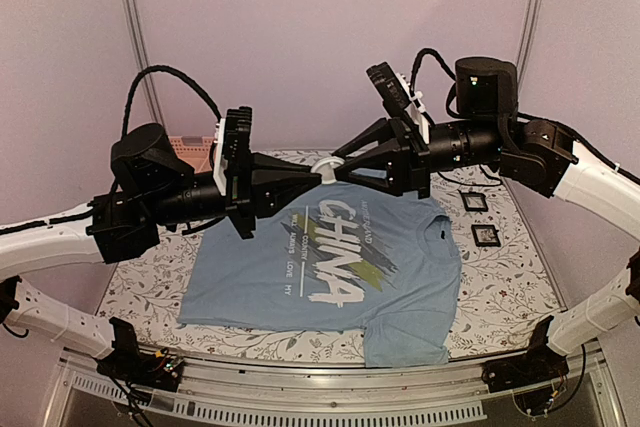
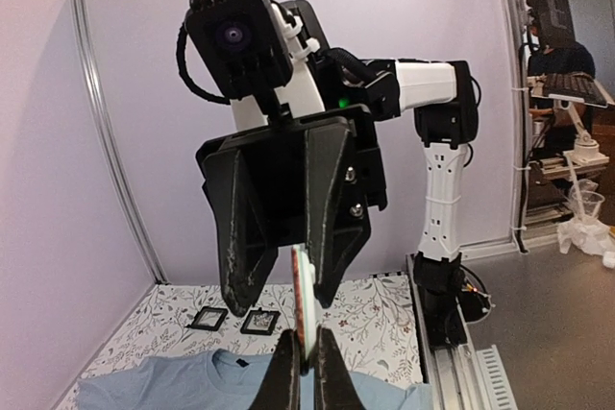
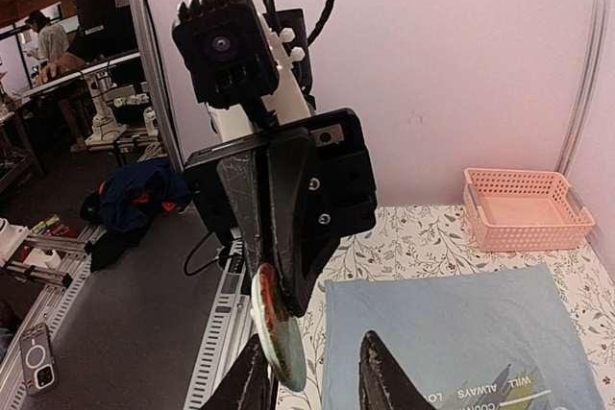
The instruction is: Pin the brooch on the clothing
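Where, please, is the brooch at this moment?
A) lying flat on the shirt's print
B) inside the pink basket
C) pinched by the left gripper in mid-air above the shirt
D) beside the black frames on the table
C: the brooch sits clamped between the fingers of the left gripper, in the air above the T-shirt.

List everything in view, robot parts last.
table cover: one, white with grey floral print, over the table.
T-shirt: one, light blue with white CHINA print, spread flat on it.
brooch: one, orange with pale rim, in the air above the T-shirt.
square frames: two, black, beside the T-shirt's collar.
basket: one, pink, far left corner.
left gripper: one, black, shut on the brooch.
right gripper: one, black, open, straddling the brooch.
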Robot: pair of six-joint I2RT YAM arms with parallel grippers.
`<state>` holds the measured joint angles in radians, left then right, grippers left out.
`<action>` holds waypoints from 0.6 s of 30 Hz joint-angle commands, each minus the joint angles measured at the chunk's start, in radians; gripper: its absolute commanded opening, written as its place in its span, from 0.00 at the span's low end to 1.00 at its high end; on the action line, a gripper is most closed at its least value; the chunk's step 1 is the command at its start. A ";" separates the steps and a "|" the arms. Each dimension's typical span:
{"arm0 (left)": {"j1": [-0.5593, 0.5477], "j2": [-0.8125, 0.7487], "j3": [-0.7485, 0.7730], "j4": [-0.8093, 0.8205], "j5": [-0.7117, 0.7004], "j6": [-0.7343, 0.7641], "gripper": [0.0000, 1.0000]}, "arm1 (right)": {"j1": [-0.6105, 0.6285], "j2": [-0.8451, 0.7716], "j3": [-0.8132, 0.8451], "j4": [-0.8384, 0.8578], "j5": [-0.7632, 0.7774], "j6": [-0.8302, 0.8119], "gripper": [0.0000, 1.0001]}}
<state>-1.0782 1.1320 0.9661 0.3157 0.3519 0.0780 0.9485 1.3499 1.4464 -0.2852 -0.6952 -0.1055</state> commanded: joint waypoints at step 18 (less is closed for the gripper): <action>-0.017 0.007 0.016 -0.010 0.026 0.009 0.00 | -0.002 0.014 0.005 0.006 -0.012 0.005 0.16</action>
<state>-1.0786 1.1324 0.9661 0.3153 0.3550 0.0788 0.9485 1.3506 1.4464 -0.2855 -0.7029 -0.1043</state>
